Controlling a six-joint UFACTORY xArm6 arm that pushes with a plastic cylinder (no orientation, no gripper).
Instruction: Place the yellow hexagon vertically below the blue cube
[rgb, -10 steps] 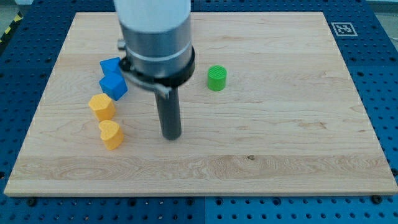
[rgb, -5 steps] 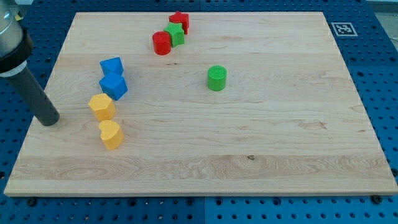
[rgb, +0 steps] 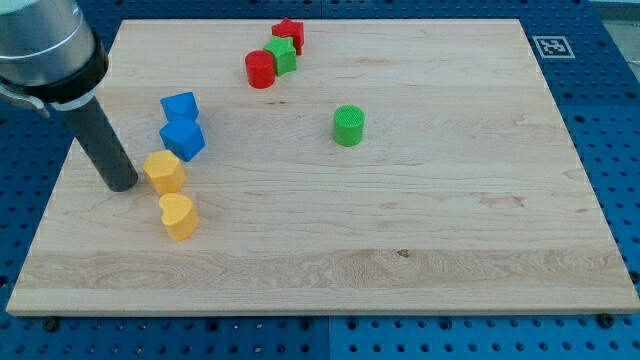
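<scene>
1. Camera view: the yellow hexagon (rgb: 164, 171) is seen just below-left of the blue cube (rgb: 183, 138), touching or nearly so; my tip (rgb: 123, 184) rests just left of the hexagon.
2. No jaws are fitted to the end effector, a plain rod.
3. A hard rightward push could overshoot, or the yellow heart (rgb: 179, 216) could be nudged.

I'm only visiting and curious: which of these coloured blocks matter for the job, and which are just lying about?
Part of the job:
yellow hexagon
blue cube
my tip, just left of the hexagon

Lying about:
yellow heart
second blue block
green cylinder
red cylinder
green star
red star
</scene>
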